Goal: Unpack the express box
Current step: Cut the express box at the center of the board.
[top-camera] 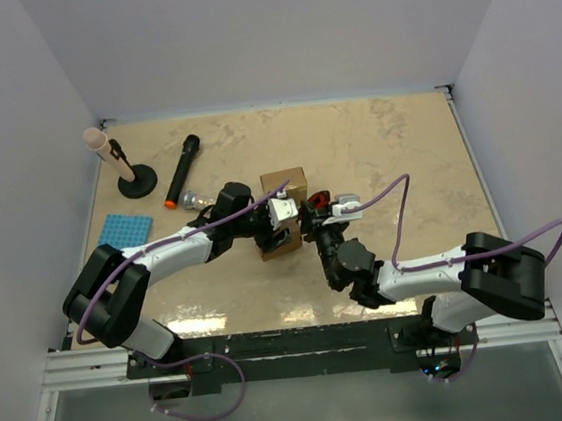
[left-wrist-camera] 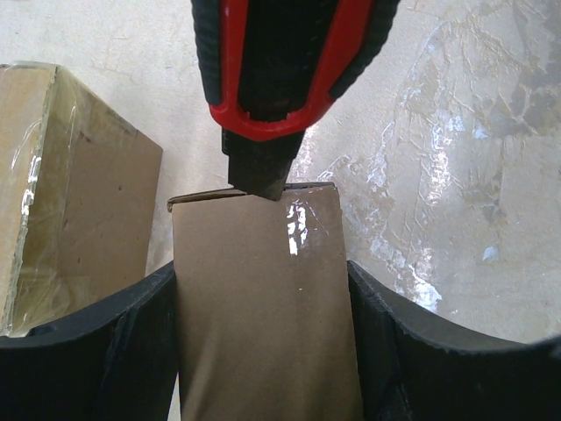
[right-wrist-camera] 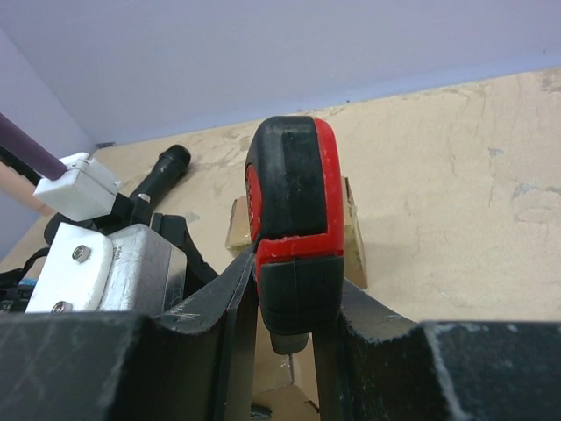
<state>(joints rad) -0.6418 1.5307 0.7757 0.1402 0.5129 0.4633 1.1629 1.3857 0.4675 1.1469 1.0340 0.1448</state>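
A small brown cardboard box point(left-wrist-camera: 263, 316) sits between my left gripper's point(left-wrist-camera: 261, 274) fingers, which are shut on its sides; in the top view it is at the table's middle point(top-camera: 280, 245) with the left gripper point(top-camera: 279, 227) over it. My right gripper point(right-wrist-camera: 296, 294) is shut on a red and black utility knife point(right-wrist-camera: 294, 202). The knife's tip point(left-wrist-camera: 261, 180) touches the far top edge of the held box. In the top view the right gripper point(top-camera: 315, 214) is just right of the box. A second, taped cardboard box point(top-camera: 284, 183) stands just behind, also in the left wrist view point(left-wrist-camera: 53, 175).
A black microphone point(top-camera: 181, 171) with an orange ring, a pink-tipped rod on a round black stand point(top-camera: 124, 172), a blue tray point(top-camera: 125, 230) and a small silvery object point(top-camera: 194, 198) lie at the left. White walls enclose the table on three sides.
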